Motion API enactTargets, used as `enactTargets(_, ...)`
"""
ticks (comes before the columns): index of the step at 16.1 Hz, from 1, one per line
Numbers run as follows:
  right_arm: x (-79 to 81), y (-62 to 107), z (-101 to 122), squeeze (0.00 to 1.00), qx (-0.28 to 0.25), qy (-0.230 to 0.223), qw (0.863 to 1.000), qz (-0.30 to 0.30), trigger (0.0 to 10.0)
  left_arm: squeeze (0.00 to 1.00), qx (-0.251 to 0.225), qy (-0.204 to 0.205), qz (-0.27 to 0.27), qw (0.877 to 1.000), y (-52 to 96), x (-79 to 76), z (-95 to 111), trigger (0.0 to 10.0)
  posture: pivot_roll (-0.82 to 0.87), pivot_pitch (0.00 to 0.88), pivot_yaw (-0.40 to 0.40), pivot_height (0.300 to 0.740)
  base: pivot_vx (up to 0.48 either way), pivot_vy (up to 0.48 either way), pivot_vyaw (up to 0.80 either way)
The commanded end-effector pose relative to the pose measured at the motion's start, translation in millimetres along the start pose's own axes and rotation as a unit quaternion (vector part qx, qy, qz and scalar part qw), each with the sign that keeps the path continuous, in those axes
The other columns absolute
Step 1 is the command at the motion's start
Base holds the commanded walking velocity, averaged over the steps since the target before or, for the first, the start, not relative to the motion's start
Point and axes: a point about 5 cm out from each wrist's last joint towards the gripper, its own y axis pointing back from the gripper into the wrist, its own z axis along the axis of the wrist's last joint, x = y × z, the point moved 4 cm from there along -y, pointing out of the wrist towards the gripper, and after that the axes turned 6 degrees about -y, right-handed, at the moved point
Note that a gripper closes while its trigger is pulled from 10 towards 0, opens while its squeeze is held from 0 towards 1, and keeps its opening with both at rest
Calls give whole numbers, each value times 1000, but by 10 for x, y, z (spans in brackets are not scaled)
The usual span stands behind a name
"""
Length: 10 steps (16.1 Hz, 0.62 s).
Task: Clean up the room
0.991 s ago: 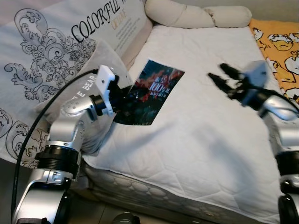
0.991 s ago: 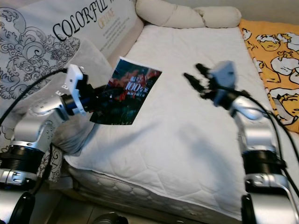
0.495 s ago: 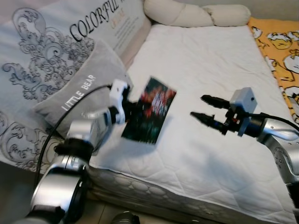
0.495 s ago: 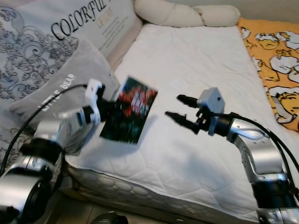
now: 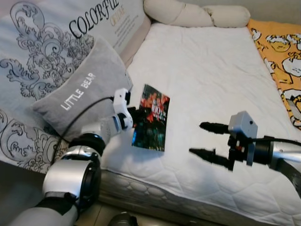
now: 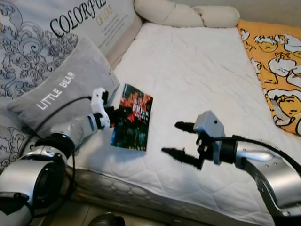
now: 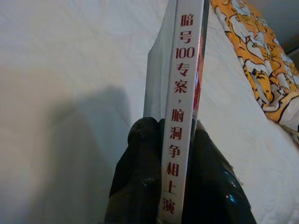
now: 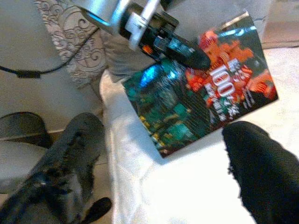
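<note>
Holding: the left gripper (image 5: 133, 118), left of centre in the head view, is clamped on the spine edge of the book (image 5: 151, 117), which hangs upright just above the white mattress (image 5: 207, 70)
Grip advice: keep the pinch firm, as the thin edge could probably slip
Right gripper (image 5: 207, 140): lower right, fingers spread wide, empty, poised beside the book
Surface: quilted and soft
Room: grey pillow (image 5: 80, 89) at left, orange blanket (image 5: 280, 52) at upper right
</note>
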Motion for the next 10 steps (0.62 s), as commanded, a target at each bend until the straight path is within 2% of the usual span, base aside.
enactTargets(1, 27, 53, 9, 1000, 9, 1, 1000, -8, 10000, 0, -35, 3, -4, 999, -49, -91, 198, 0, -279, 53, 27, 740, 0, 0, 0)
enactTargets(3, 121, 89, -7, 1000, 19, -1, 1000, -5, 10000, 0, -42, 15, 1, 999, -87, -122, 194, 0, -310, 78, 36, 740, 0, 0, 0)
enactTargets(5, 233, 138, -25, 1000, 34, -7, 999, 3, 10000, 0, -39, -1, 23, 999, -82, -64, 159, 0, -334, 98, 38, 740, 0, 0, 0)
enactTargets(6, 265, 158, -35, 1000, 40, -8, 999, 5, 10000, 0, -35, -18, 41, 998, -68, -14, 143, 0, -342, 102, 41, 740, 0, 0, 0)
enactTargets(8, 283, 230, -147, 1000, 84, 4, 996, -26, 10000, 0, -10, -92, 82, 992, -32, 110, 59, 0, -382, 120, 63, 740, 0, 0, 0)
enactTargets(9, 241, 243, -200, 1000, 99, 12, 994, -53, 10000, 0, -2, -108, 96, 990, -27, 141, 22, 0, -385, 122, 65, 740, 0, 0, 0)
enactTargets(10, 268, 260, -218, 1000, 104, 10, 993, -62, 10000, 0, 8, -130, 105, 986, -27, 159, -19, 0, -399, 130, 76, 740, 0, 0, 0)
